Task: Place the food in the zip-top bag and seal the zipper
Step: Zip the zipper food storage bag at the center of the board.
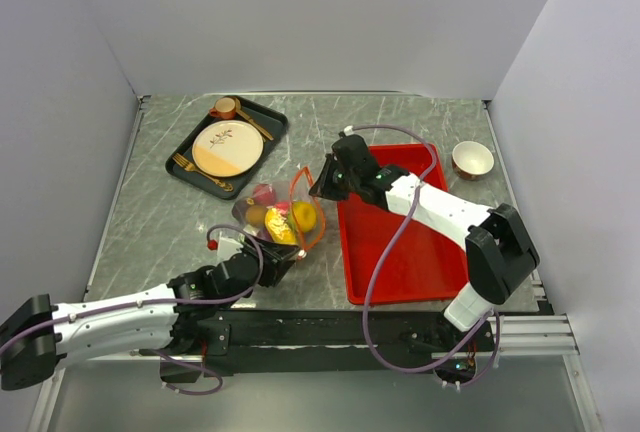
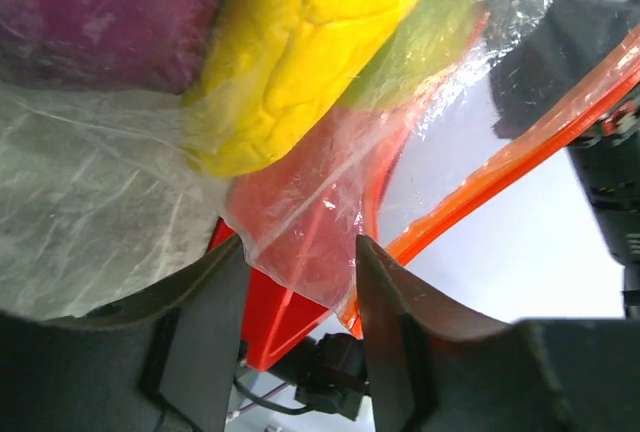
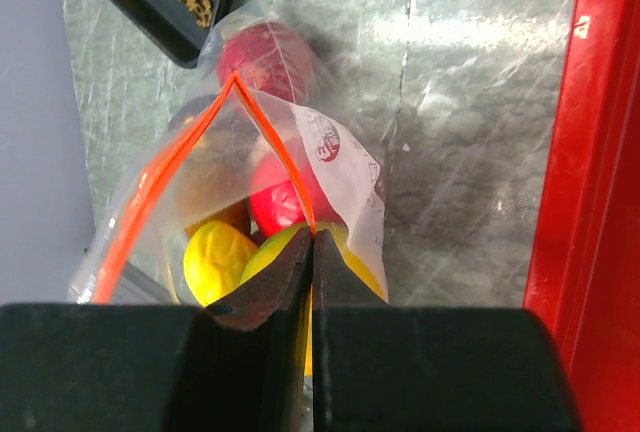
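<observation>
My right gripper [image 3: 312,252] is pinched together on the thin orange-red zipper [image 3: 172,170] of the clear floppy zip-top bag [image 3: 340,167]. The strip runs ahead-left, mouth gaping, with glossy toy food [image 3: 215,257] inside. Left gripper [image 2: 298,252] straddles the near corner of the bag's mouth; can't tell if it grips.

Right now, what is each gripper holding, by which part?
Right gripper: jaws shut on the zip-top bag, at its zipper. Left gripper: jaws around the bag's plastic; grip cannot be told.

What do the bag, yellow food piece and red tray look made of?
Zip-top bag: thin clear plastic film, crinkled, glinting. Yellow food piece: likely molded plastic or rubber, glossy, dimpled. Red tray: seemingly rigid plastic, smooth with sheen.
</observation>
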`<state>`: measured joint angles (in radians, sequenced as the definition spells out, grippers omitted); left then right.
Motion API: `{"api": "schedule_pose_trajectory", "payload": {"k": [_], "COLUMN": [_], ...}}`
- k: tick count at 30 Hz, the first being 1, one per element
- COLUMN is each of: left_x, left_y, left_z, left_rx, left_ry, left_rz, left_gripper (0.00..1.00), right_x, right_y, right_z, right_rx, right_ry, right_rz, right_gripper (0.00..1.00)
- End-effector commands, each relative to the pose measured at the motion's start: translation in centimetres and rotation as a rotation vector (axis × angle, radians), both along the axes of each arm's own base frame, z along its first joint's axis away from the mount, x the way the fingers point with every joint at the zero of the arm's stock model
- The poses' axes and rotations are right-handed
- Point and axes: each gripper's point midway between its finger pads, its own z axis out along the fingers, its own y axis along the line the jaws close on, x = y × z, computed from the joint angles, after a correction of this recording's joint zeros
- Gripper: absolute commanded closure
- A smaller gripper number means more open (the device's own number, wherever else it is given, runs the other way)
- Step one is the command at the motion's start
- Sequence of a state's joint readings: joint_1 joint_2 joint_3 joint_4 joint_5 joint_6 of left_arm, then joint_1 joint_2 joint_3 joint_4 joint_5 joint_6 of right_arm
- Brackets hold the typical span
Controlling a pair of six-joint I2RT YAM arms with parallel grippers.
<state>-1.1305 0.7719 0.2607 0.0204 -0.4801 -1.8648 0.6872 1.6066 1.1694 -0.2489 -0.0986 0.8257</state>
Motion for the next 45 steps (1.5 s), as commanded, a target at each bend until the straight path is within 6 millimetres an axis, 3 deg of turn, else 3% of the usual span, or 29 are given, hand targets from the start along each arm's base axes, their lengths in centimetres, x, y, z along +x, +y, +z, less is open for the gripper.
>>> {"api": "schedule_pose_trajectory", "payload": {"k": [1, 13, 20, 21, 24, 29, 30, 33, 34, 35, 37, 38, 40, 41, 42, 44, 45], "left_x": [0.7, 0.5, 0.1, 0.0, -0.1, 0.0, 0.0, 0.1, 0.1, 0.1, 0.1, 0.2, 0.3, 0.3, 0.3, 0.4, 0.4], "left_y": [0.6, 1.6, 2.1, 2.2, 2.6, 2.6, 2.6, 2.6, 2.6, 2.5, 2.4, 2.3, 2.3, 2.3, 2.2, 2.2, 2.1], "left_z": [1.6, 1.0, 0.4, 0.3, 0.1, 0.1, 0.0, 0.3, 0.1, 0.4, 0.6, 0.8, 0.8, 0.9, 0.9, 1.1, 1.2], "left_rx": [-0.059, -0.053, -0.041, -0.037, -0.030, -0.035, -0.030, -0.021, -0.014, -0.013, -0.011, -0.005, 0.008, 0.010, 0.013, 0.028, 0.032], "left_ry": [-0.027, 0.001, 0.016, 0.015, 0.015, 0.008, 0.007, -0.008, -0.009, -0.019, -0.032, -0.044, -0.056, -0.062, -0.067, -0.086, -0.097], "left_rz": [0.063, 0.088, 0.081, 0.081, 0.084, 0.084, 0.083, 0.080, 0.078, 0.071, 0.066, 0.061, 0.057, 0.056, 0.055, 0.046, 0.041], "left_gripper": [0.52, 0.79, 0.80, 0.88, 0.95, 0.99, 0.99, 0.99, 0.99, 0.99, 0.99, 0.99, 0.99, 0.99, 0.99, 0.99, 0.99], "right_x": [-0.7, -1.3, -1.0, -0.8, -0.3, -0.1, -0.1, -0.7, -1.0, -1.2, -2.3, -3.0, -4.2, -5.0, -6.0, -8.1, -9.1], "right_y": [0.5, 0.3, -0.1, -0.3, -0.3, 0.2, 0.3, -0.2, -0.5, -1.1, -2.5, -3.2, -4.8, -5.2, -5.5, -5.4, -5.7], "right_z": [2.4, 2.0, 1.5, 1.7, 1.9, 2.1, 2.0, 2.7, 2.9, 4.2, 3.9, 5.3, 4.5, 5.8, 4.8, 5.5, 4.3], "right_rx": [0.051, 0.024, -0.005, -0.017, -0.027, -0.021, -0.017, -0.009, -0.007, 0.005, -0.014, 0.015, 0.001, 0.048, 0.057, 0.119, 0.115], "right_ry": [-0.047, -0.044, -0.047, -0.056, -0.062, -0.060, -0.059, -0.064, -0.066, -0.093, -0.081, -0.100, -0.084, -0.101, -0.085, -0.070, -0.044], "right_rz": [0.015, 0.016, -0.002, -0.011, -0.014, 0.006, 0.008, 0.008, 0.002, -0.018, -0.040, -0.056, -0.090, -0.096, -0.090, -0.073, -0.069], "right_gripper": [0.93, 0.93, 0.93, 0.93, 0.93, 0.93, 0.91, 0.67, 0.51, 0.46, 0.34, 0.33, 0.30, 0.30, 0.31, 0.31, 0.32]}}
